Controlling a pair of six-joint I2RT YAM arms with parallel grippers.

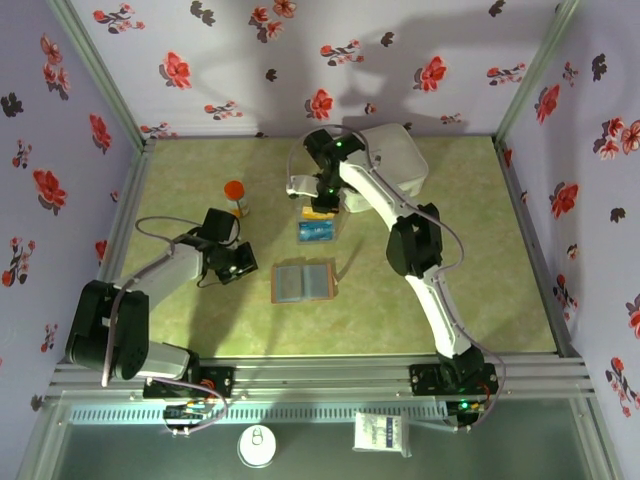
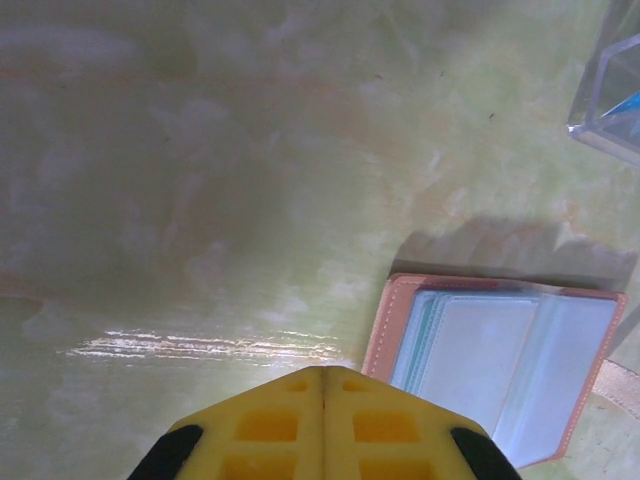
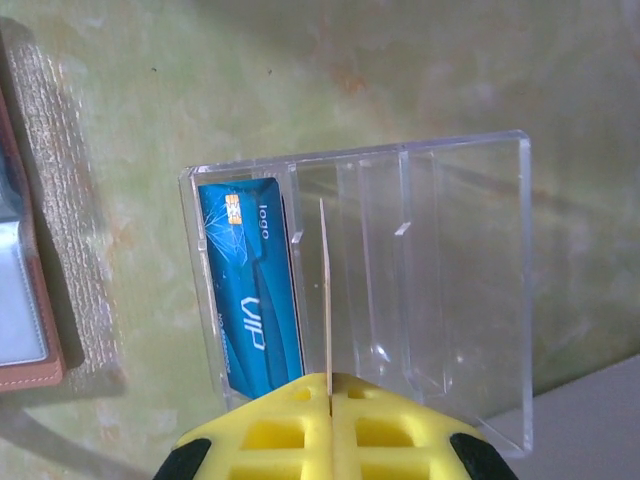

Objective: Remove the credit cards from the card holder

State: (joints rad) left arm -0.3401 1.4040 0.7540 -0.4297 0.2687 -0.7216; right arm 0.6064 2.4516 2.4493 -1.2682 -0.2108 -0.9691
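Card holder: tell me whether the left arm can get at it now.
Probably yes. The card holder lies open just beside the left gripper, with nothing between them; the shut jaws would need opening first.

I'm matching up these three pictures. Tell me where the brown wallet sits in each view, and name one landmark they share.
Top external: the wallet lies open near the picture's centre.
Left wrist: the wallet is at lower right, open.
Right wrist: the wallet is cut off at the left edge.
Shared landmark: the clear tray beside it, holding a blue card.
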